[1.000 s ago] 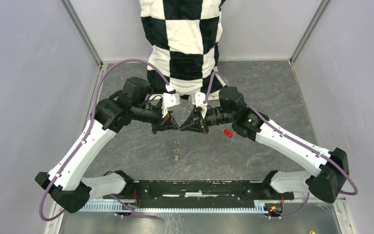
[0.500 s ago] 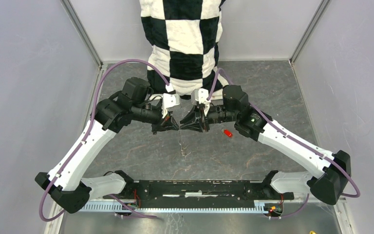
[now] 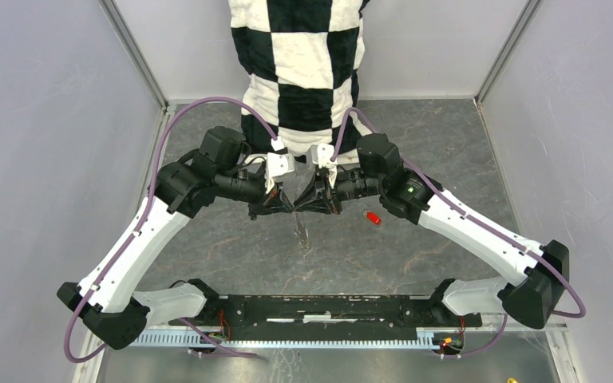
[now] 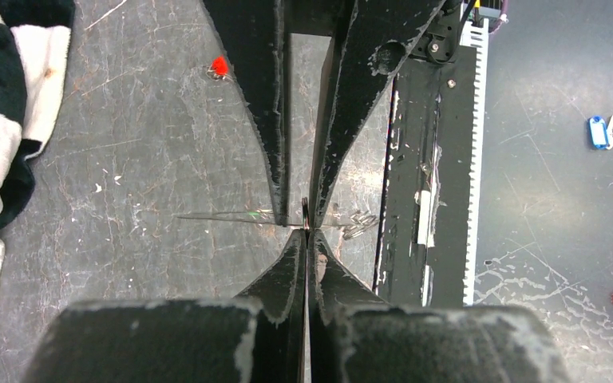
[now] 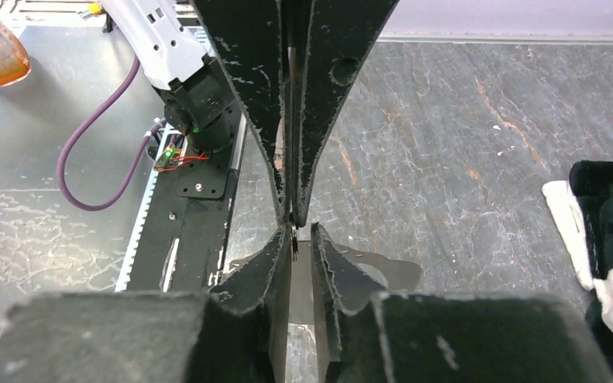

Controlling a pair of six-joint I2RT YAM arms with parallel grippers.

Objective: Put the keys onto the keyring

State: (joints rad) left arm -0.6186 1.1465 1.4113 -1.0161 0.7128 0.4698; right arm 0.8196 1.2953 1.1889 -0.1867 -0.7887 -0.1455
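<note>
Grippers number two and meet tip to tip over the scratched grey table [image 3: 447, 144]: we see the left gripper [image 4: 305, 238] clamped on the thin, hanging wire keyring [image 3: 300, 235], the right gripper [image 5: 295, 233] with jaws a sliver apart around that wire. Beyond lie one red-headed key [image 3: 373, 217] and one fuzzy checked cloth [image 3: 303, 64].
</note>
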